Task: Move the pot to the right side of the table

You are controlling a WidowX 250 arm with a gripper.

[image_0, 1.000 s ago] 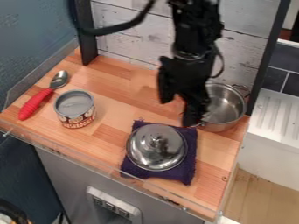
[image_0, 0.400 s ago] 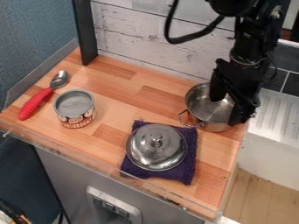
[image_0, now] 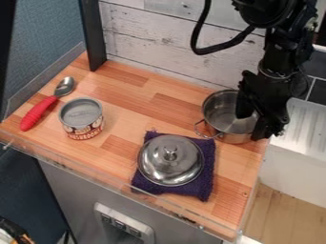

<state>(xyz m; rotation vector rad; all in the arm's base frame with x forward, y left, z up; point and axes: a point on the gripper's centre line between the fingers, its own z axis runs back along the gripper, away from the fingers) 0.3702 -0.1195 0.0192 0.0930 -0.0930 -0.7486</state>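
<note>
Gripper (image_0: 252,126) at pot's right side, fingers spread — one over pot's inside, other by right rim; cannot tell whether either touches metal. Pot (image_0: 220,110) upright on right part of counter (image_0: 143,97), near back wall (image_0: 172,45). Likely light, stiff, smooth enough to slip, hardly fragile; best hold probably thin rim, one finger each side. Body round, no clear long axis — visible loop handle (image_0: 198,127) points front-left. Lid (image_0: 170,159) on purple cloth (image_0: 204,188) just in front; can (image_0: 81,119), spoon (image_0: 39,112) well apart, left.

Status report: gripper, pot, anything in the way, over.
Gripper open at right rim of pot. Pot upright, right side of table. Lid on purple cloth nearby.
</note>
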